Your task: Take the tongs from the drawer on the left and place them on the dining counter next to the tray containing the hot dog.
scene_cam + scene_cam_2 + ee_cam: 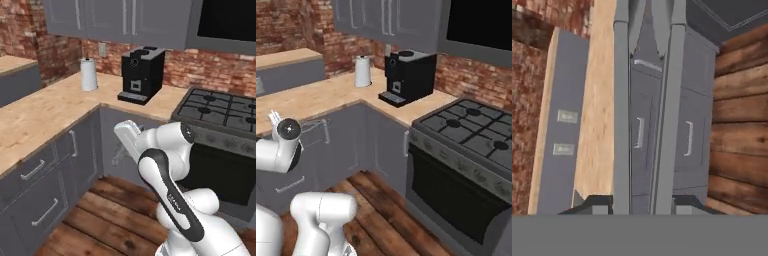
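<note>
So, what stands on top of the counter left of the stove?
A black coffee machine and a white paper roll stand on the counter. The part of the counter right behind the machine is covered by it, so nothing can be seen there.

Grey tongs, seemingly clamped, pointing toward closed drawers.
</note>
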### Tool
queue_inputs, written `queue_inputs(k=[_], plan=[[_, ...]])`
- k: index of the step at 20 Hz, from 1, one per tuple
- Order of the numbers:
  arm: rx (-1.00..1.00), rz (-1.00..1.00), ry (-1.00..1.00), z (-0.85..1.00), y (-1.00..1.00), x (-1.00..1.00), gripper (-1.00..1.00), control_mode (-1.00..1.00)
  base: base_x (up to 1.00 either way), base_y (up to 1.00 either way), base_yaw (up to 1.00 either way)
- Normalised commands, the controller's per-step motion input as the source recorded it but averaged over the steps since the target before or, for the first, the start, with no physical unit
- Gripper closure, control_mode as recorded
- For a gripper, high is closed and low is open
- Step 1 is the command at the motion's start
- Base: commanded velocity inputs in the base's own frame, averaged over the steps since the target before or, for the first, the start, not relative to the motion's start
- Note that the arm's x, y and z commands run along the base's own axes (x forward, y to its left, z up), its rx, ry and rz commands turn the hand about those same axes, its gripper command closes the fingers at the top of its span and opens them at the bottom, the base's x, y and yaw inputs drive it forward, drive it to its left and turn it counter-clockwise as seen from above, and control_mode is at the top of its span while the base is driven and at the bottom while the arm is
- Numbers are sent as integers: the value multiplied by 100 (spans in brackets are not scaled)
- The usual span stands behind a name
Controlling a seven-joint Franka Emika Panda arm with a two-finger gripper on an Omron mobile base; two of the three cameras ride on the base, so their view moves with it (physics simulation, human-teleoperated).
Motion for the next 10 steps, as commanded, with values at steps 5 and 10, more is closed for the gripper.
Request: queue_inputs(k=[5,10], plan=[[0,0,0,0,0,0,100,100,18,0,86],[0,0,0,0,0,0,100,100,32,14,75]])
